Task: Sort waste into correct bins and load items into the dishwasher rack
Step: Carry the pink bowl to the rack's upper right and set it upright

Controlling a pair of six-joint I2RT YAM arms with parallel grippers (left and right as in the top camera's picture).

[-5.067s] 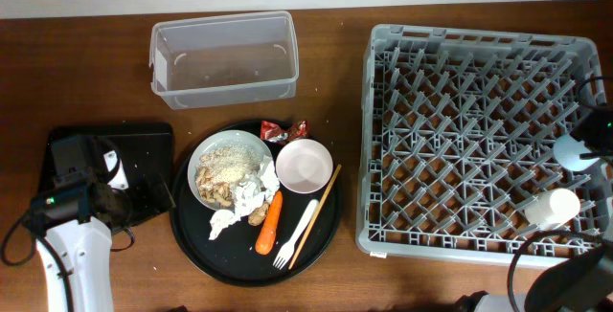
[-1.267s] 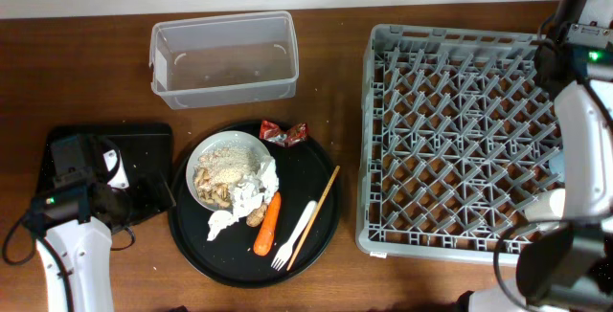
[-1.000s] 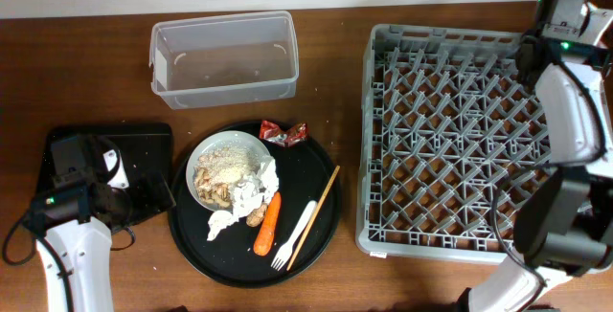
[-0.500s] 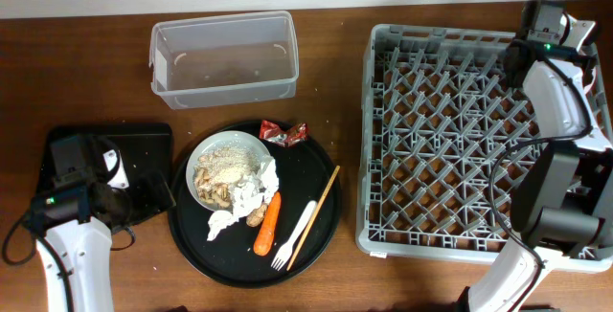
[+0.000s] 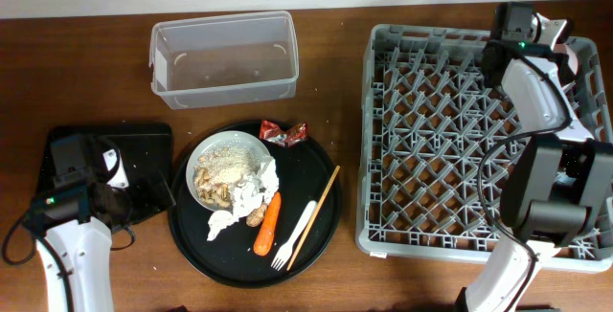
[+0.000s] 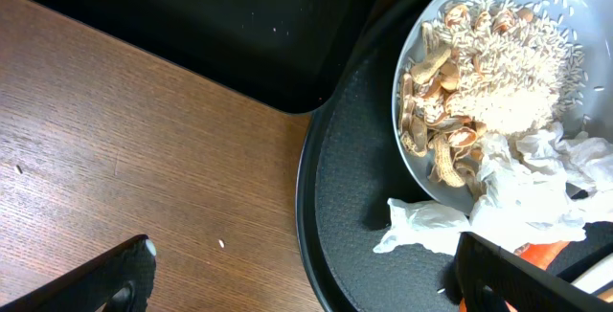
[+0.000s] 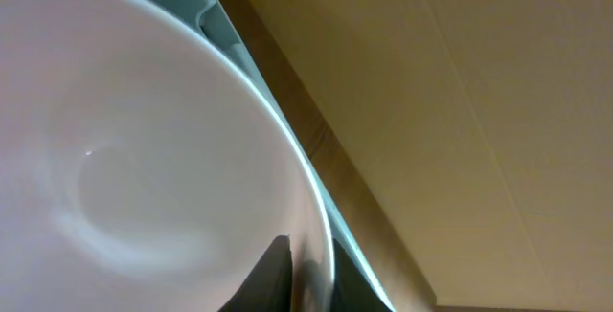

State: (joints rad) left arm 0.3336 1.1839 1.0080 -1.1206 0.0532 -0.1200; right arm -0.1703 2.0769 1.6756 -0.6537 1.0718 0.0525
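My right gripper (image 7: 305,266) is shut on the rim of the small pinkish-white bowl (image 7: 124,159) and holds it over the far right corner of the grey dishwasher rack (image 5: 460,140); in the overhead view the gripper (image 5: 548,42) sits there. My left gripper (image 6: 306,283) is open and empty, straddling the round tray's left rim. The white plate (image 5: 228,168) holds rice-like scraps and a crumpled tissue (image 5: 251,193). A carrot (image 5: 269,224), brown lump (image 5: 257,217), fork (image 5: 297,234), chopstick (image 5: 316,214) and wrapper (image 5: 283,134) lie beside it. The cups are hidden.
The plate and waste sit on a large round black tray (image 5: 206,250). A clear plastic tub (image 5: 223,58) stands behind it. A shallow black rectangular tray (image 5: 144,144) lies at the left under my left arm. The right arm spans the rack's right side.
The bowl has left the round tray in my right gripper. Over the last second that gripper moved left along the rack's far edge. The left arm has not moved.
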